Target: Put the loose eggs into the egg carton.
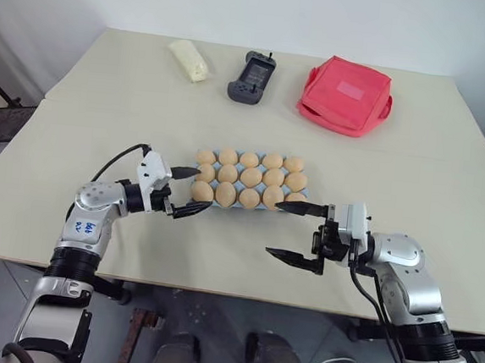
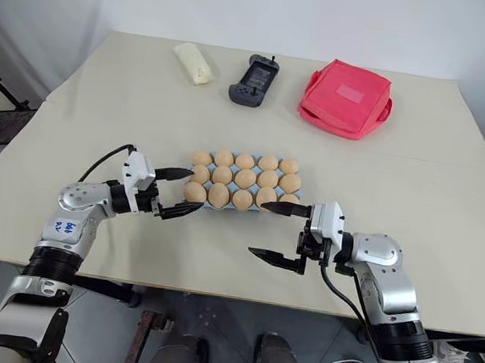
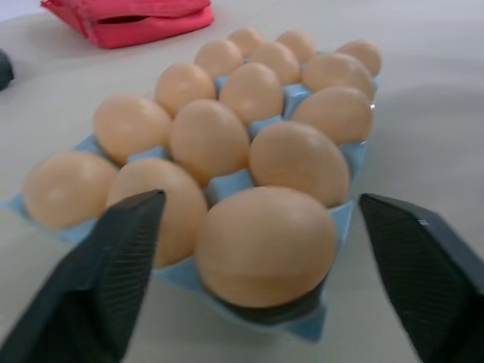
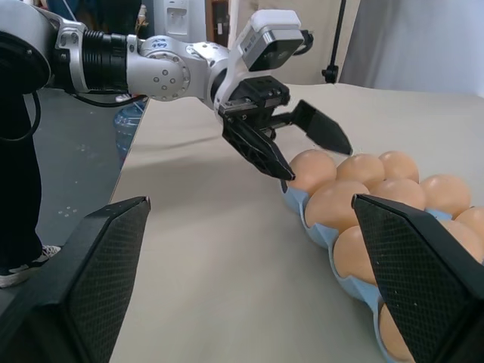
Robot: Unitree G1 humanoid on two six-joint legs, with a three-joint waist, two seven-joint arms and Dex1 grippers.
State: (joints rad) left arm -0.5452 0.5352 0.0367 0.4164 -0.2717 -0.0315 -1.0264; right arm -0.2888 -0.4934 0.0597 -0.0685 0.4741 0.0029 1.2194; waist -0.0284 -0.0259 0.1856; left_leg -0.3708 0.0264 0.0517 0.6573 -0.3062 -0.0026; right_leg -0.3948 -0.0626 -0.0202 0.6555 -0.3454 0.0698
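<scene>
- The carton [image 1: 247, 201] is set mid-table [image 1: 440, 250], and every one of its fifteen cups is filled with an egg [image 1: 202, 191], three rows of five. No loose eggs are seen anywhere else on the tabletop.
- At the far side, three extras are lined up well away from the carton: a pale cream packet [image 1: 189, 60] toward the left, a dark handheld controller [image 1: 251, 78] in the middle, and a red pouch [image 1: 345, 94] on the right. A paler rectangular patch is seen on top of the pouch, but no writing on it can be read.
- Nothing is parked between the carton and either arm, so both approaches are unblocked.
- The left gripper [image 1: 184, 192] is held level just off the carton's near-left corner, fingers spread wide, nothing pinched. From the left wrist view, the corner egg [image 3: 266, 246] is framed between the two black fingers [image 3: 98, 287] without being touched.
- The right gripper [image 1: 297, 234] is held near the carton's near-right corner, pointed across toward the left arm, fingers spread fully apart and empty.
- Some blue handwriting is seen on the left forearm [image 1: 88, 224], too small to be made out.
- A seam is seen running across the tabletop behind the carton.
</scene>
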